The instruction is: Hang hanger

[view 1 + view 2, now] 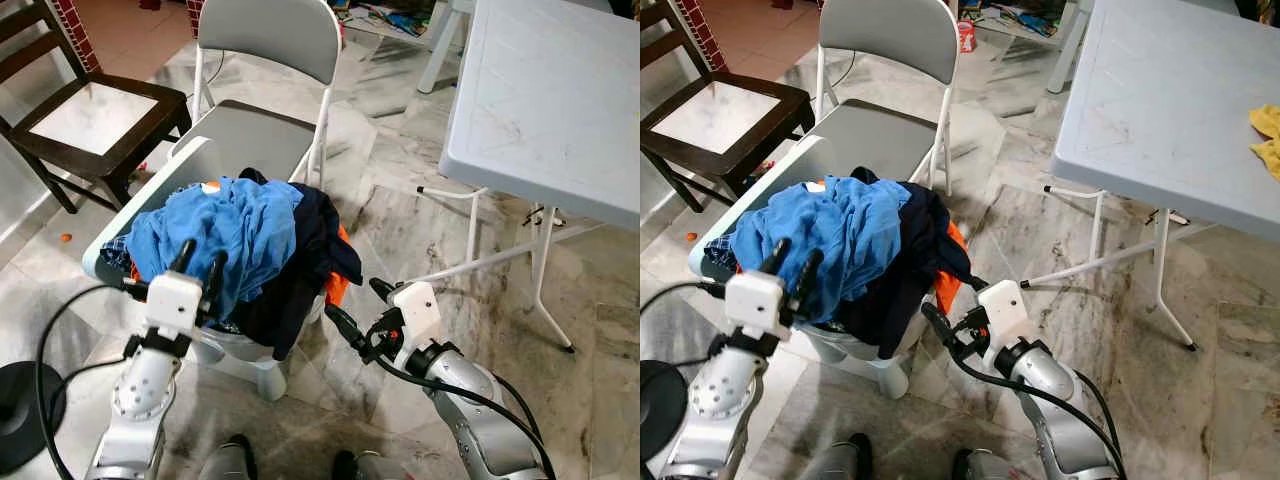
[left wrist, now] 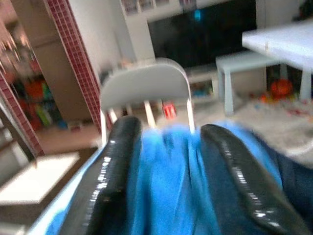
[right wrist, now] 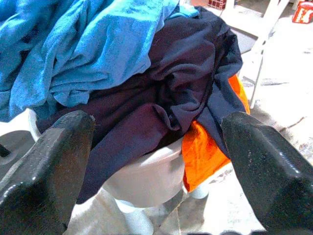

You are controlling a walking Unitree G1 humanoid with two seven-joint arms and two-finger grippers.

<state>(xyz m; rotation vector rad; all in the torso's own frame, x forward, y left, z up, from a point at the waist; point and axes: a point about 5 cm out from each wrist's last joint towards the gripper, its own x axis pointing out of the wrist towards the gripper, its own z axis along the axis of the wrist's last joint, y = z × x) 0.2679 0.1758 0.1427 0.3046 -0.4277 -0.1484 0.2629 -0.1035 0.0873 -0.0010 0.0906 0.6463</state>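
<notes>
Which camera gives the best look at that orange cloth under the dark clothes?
The right wrist view: the orange cloth hangs large and sharp below the navy garment. Both eye views show just a small sliver; the left wrist view shows blue fabric instead.

Silver jointed arms, white wrist blocks, glossy black fingers (image 1: 183, 256), looping black cables.

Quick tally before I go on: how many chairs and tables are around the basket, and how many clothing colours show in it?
Chairs: 2, a grey folding chair and a dark wooden chair
Tables: 1, the white table
Clothing colours in the basket: 3, blue, navy, orange
Total: 6
</notes>
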